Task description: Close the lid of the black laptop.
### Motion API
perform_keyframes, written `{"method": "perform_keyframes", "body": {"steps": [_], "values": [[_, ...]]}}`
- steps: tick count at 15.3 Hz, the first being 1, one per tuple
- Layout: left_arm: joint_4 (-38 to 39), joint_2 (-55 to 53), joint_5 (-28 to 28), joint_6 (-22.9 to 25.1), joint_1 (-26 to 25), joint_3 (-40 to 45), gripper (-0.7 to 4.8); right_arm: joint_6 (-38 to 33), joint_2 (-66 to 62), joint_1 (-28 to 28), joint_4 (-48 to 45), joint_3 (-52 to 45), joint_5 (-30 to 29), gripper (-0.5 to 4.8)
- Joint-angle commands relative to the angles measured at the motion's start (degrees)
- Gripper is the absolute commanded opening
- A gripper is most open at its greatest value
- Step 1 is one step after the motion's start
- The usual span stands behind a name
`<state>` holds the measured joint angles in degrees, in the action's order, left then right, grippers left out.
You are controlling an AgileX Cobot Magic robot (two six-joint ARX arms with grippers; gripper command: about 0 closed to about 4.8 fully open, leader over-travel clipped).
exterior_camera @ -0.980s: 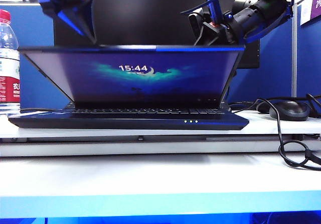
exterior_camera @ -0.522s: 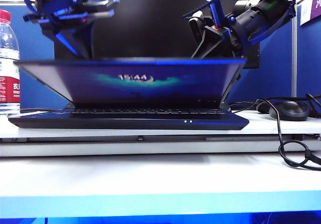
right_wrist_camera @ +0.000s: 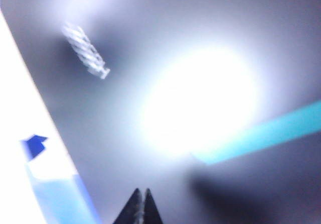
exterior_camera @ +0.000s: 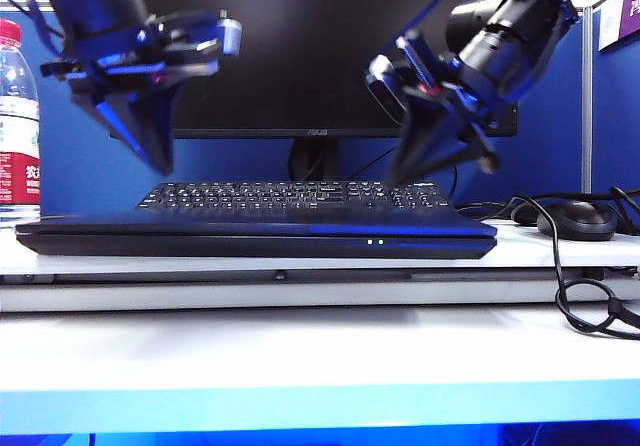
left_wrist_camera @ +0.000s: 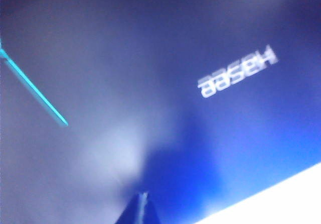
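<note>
The black laptop [exterior_camera: 255, 238] lies shut on the white desk, a slim wide slab with a tapered front edge showing two tiny green lights, its lid [left_wrist_camera: 210, 133] flat on the base, plain dark back up, bearing a white Hasee logo.

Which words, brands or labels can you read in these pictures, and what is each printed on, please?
"ASUS": monitor bezel, small but legible.
"Hasee": back of the lid of the black laptop, upside down in the left wrist view.
Water bottle label: red with white characters, cut off, unreadable.
Keyboard keys: too small.
</note>
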<state>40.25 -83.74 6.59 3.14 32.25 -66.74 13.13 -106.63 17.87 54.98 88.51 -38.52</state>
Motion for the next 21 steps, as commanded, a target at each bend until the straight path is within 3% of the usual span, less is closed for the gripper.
{"method": "perform_keyframes", "body": {"steps": [1,3,6,9,11,14,15,21], "values": [[0.76,-0.15,0.04,0.07,0.00,-0.04,-0.04,0.26,0.31,0.13,3.02,0.09,3.58,-0.01],[-0.15,1.01,-0.35,-0.15,0.02,-0.04,-0.04,1.11,0.96,0.13,2.05,0.09,-2.84,-0.01],[-8.17,9.49,-1.49,-0.17,0.09,-0.04,-0.04,1.18,6.84,0.13,-4.74,0.11,-9.16,-0.01],[-18.10,21.42,-5.22,-0.61,0.09,-0.04,-0.04,1.95,16.74,0.13,-12.07,0.09,-11.17,-0.02],[-26.32,33.27,-6.40,-0.57,0.09,-0.04,-0.04,1.42,28.46,0.13,-19.96,0.09,-5.97,-0.02],[-25.14,43.23,3.50,1.40,0.07,0.26,-0.04,-0.48,39.65,0.11,-26.10,-0.09,-0.07,-0.02],[-24.24,46.36,4.50,1.40,0.04,1.05,-0.04,-1.18,42.88,0.11,-27.85,-0.83,2.49,-0.02],[-23.17,67.78,10.47,-3.19,0.04,15.23,-0.04,-12.96,69.79,0.07,-45.66,-26.12,20.39,-0.01]]}}
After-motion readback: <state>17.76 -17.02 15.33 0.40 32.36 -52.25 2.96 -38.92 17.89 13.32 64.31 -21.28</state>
